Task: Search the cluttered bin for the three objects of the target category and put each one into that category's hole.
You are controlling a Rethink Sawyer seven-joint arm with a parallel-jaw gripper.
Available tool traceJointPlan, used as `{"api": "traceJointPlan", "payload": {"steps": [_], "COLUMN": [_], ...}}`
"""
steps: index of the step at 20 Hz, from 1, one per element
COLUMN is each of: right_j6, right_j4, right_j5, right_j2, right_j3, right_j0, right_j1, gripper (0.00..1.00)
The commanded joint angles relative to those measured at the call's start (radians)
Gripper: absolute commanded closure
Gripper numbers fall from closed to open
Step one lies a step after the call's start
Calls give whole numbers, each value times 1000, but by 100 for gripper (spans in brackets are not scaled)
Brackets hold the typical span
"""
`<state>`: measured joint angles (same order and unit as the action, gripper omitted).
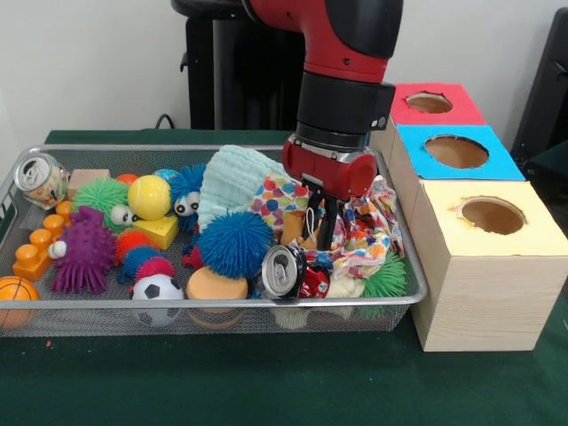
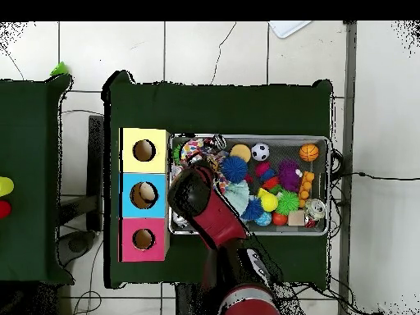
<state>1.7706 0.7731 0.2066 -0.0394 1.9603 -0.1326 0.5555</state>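
A wire mesh bin (image 1: 222,303) sits on the green table (image 1: 266,382), packed with toys, seen from the front. At its far left corner a drink can (image 1: 40,180) stands tilted against the rim, with a tan block (image 1: 87,178) just beside it. Below them lie an orange plastic brick (image 1: 37,251) and a small basketball (image 1: 16,296) in the near left corner. A purple spiky toy (image 1: 84,251) rests beside a green fuzzy ball (image 1: 100,193). Next come a yellow ball (image 1: 149,196), a yellow wedge (image 1: 160,231) and a small soccer ball (image 1: 157,287) against the near rim. Near the middle, a blue fuzzy ball (image 1: 234,243) lies in front of a pale green knitted cloth (image 1: 232,180). An orange disc (image 1: 216,286) sits just below the blue ball, and a second can (image 1: 286,271) lies on its side by the near rim.

The red and black arm (image 1: 346,80) comes down over the right part of the bin. Its claw (image 1: 322,229) reaches into a colourful patterned cloth (image 1: 368,232), touching or buried in its folds; I cannot tell whether the claw is open or closed. A green spiky ball (image 1: 388,277) rests in the near right corner.

Right of the bin stand three wooden boxes in a row, each with a round hole on top: the yellow box (image 1: 484,266) nearest, the blue box (image 1: 454,153) behind it, the red box (image 1: 431,103) farthest. Which category is the target cannot be told.
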Motion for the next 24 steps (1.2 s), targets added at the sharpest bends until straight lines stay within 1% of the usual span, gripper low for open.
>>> {"api": "traceJointPlan", "payload": {"steps": [1, 4, 8, 10, 12, 13, 18, 21, 24], "right_j6": [379, 405, 413, 418, 413, 418, 442, 415, 355], "right_j4": [82, 108, 143, 148, 148, 143, 103, 76, 53], "right_j5": [-141, -192, -300, -328, -383, -419, -553, -595, -608], "right_j2": [-170, -180, -169, -181, -161, -138, -84, -60, -52], "right_j3": [100, 117, 132, 142, 134, 126, 122, 131, 163], "right_j0": [58, 61, 73, 63, 70, 83, 88, 78, 54], "right_j1": [-24, 17, 77, 103, 119, 130, 195, 216, 237], "gripper": [100, 100, 100, 100, 100, 100, 100, 100, 100]}}
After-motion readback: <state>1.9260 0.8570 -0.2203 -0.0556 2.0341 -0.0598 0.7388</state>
